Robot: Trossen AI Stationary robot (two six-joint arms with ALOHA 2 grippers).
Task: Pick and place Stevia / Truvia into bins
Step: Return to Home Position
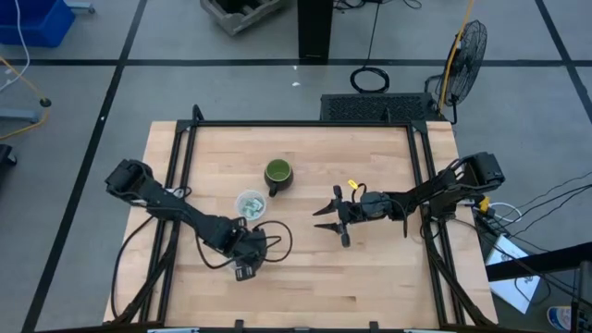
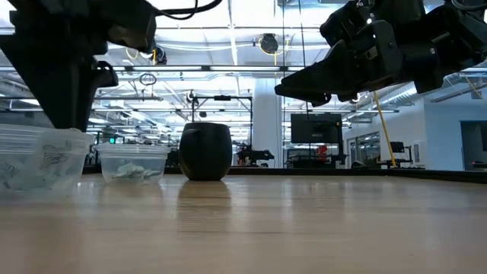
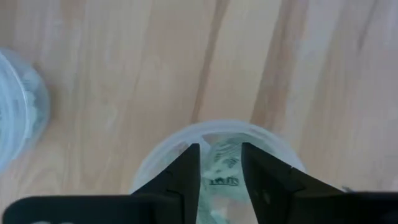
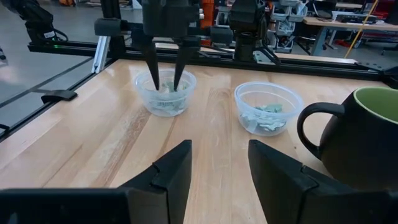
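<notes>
Left gripper (image 3: pixel 219 149): jaws apart, nothing pinched between them. The tips point down into the mouth of one clear bin (image 4: pixel 186 93), just inside its rim. I can't tell if they touch the wall. Straight below the jaws, pale green and white Stevia packets (image 3: pixel 225 169) lie loose in the bottom of that bin, and one shows through the gap between the fingers.

Out from the left jaws, the second bin (image 4: pixel 239 96) stands just beside the first, not touching it. It holds its own small heap of packets (image 4: pixel 266 115). The dark green mug (image 1: pixel 277 173) is past that, upright with its handle showing. From the left jaws the order is own bin, second bin, mug.

Right gripper (image 4: pixel 219 146): jaws partly open, empty, hanging clear above the worktop (image 1: pixel 370 268) with no contact. They aim across bare wood toward the left arm. Both bins sit ahead of them and well apart from them, and the mug is nearer and off to one side. In the low view the right jaws ride well higher than the mug top.

All the packets I can see are inside the two bins. I can't get a count in either, since they overlap.
</notes>
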